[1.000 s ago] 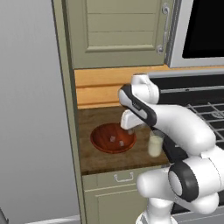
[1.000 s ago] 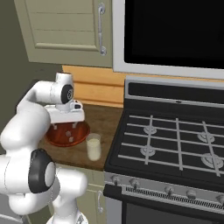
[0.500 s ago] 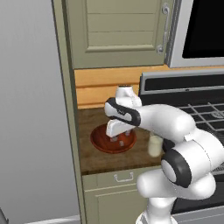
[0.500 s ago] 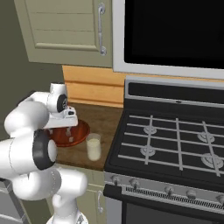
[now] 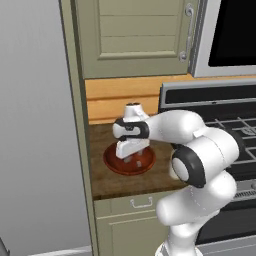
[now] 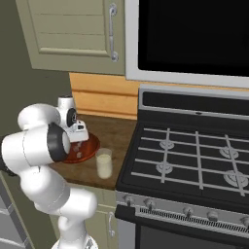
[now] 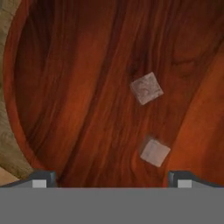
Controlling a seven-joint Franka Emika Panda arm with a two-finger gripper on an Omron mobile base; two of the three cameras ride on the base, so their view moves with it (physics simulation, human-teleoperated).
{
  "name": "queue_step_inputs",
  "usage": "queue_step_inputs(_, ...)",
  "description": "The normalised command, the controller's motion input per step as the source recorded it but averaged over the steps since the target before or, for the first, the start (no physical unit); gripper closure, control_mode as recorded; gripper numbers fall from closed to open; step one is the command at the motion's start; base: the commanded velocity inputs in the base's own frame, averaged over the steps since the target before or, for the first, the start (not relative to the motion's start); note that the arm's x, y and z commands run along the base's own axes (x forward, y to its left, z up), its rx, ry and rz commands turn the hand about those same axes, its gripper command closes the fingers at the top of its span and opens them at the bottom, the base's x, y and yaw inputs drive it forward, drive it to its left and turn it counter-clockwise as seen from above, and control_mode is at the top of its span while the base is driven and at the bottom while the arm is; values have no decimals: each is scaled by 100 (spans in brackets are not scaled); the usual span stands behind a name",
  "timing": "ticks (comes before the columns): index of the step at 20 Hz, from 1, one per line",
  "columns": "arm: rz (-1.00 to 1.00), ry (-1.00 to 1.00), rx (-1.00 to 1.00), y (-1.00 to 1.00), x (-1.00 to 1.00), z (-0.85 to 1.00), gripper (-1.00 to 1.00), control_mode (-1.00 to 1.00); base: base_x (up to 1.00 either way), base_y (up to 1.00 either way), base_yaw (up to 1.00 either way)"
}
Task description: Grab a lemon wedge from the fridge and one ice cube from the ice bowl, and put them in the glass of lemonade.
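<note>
The ice bowl (image 5: 129, 162), round and reddish-brown, sits on the wooden counter beside the grey fridge (image 5: 35, 125). My gripper (image 5: 131, 157) hangs straight down just over its middle, jaws wide open and holding nothing. In the hand view the bowl's floor (image 7: 78, 100) is very close, with one ice cube (image 7: 146, 88) ahead and another ice cube (image 7: 155, 152) nearer, lying between my open gripper's (image 7: 111, 178) tips, towards the right one. The glass of lemonade (image 6: 103, 164) stands right of the bowl (image 6: 86, 151). The lemon wedge is out of view.
A gas stove (image 6: 194, 160) with grey grates lies right of the counter, with a dark microwave (image 6: 194, 34) above it. Beige wall cabinets (image 5: 135, 35) hang over the counter. My bent elbow (image 5: 192, 167) stands in front of the counter's right end.
The hand has come down from above the bowl to just over its floor, and the elbow has swung forward and right. The jaws stayed open.
</note>
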Motion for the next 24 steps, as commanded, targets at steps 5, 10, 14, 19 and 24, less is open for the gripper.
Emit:
queue_step_inputs(5, 0, 0, -3, 4, 26, -39, -100, -100, 0, 0, 0)
queue_step_inputs(10, 0, 0, 0, 2, 9, -24, -100, -100, 0, 0, 0)
queue_step_inputs(14, 0, 0, 0, 0, 26, -12, -100, -100, 0, 0, 0)
queue_step_inputs(19, 0, 0, 0, 1, 34, -11, -100, -100, 0, 0, 0)
queue_step_inputs(24, 0, 0, 0, 6, 8, -27, -100, -100, 0, 0, 0)
